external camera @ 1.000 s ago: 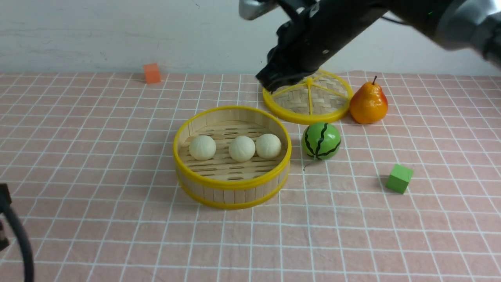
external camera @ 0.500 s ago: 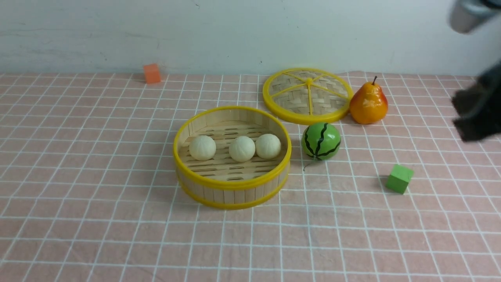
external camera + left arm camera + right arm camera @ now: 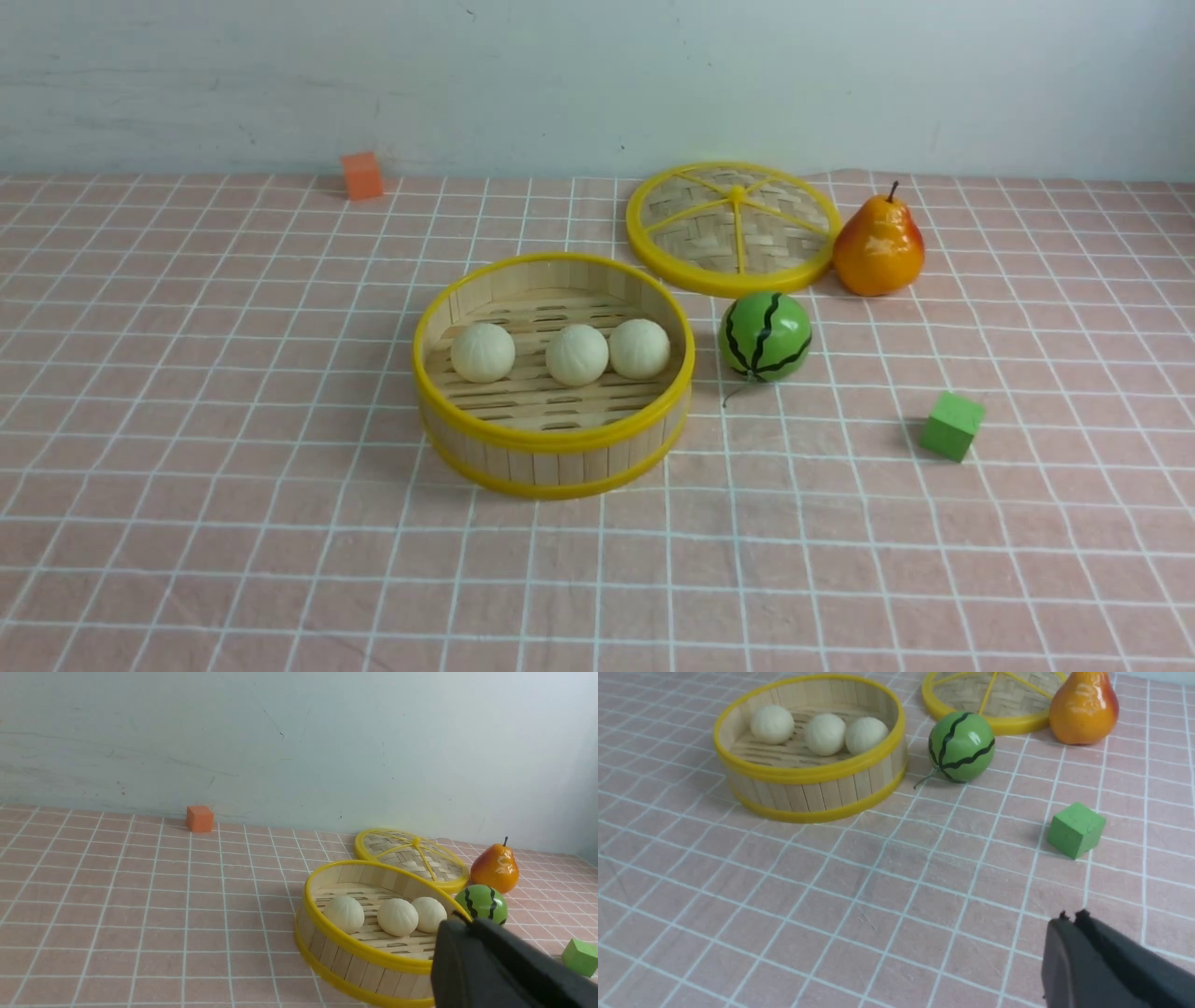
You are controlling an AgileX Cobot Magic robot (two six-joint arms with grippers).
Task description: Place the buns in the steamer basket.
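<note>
Three cream-white buns [image 3: 483, 352] [image 3: 577, 355] [image 3: 639, 348] lie in a row inside the steamer basket [image 3: 551, 439], a round wooden-slat basket with yellow rims near the middle of the cloth. Neither arm shows in the front view. The left wrist view has the buns [image 3: 397, 916] in the basket [image 3: 336, 952], with my left gripper [image 3: 462, 918] shut and empty, its black fingers held in front of the basket's rim. In the right wrist view my right gripper [image 3: 1071, 917] is shut and empty above bare cloth, well short of the basket [image 3: 808, 795].
A flat woven lid [image 3: 735, 229] lies behind the basket, an orange pear [image 3: 878, 245] to its right. A green striped toy watermelon [image 3: 766, 336] sits right of the basket. A green cube [image 3: 951, 426] is nearer right, an orange cube [image 3: 362, 175] by the back wall.
The right arm, which hung over the lid a second ago, swung off to the right and left the front view. The left arm's cable at lower left has gone too.
</note>
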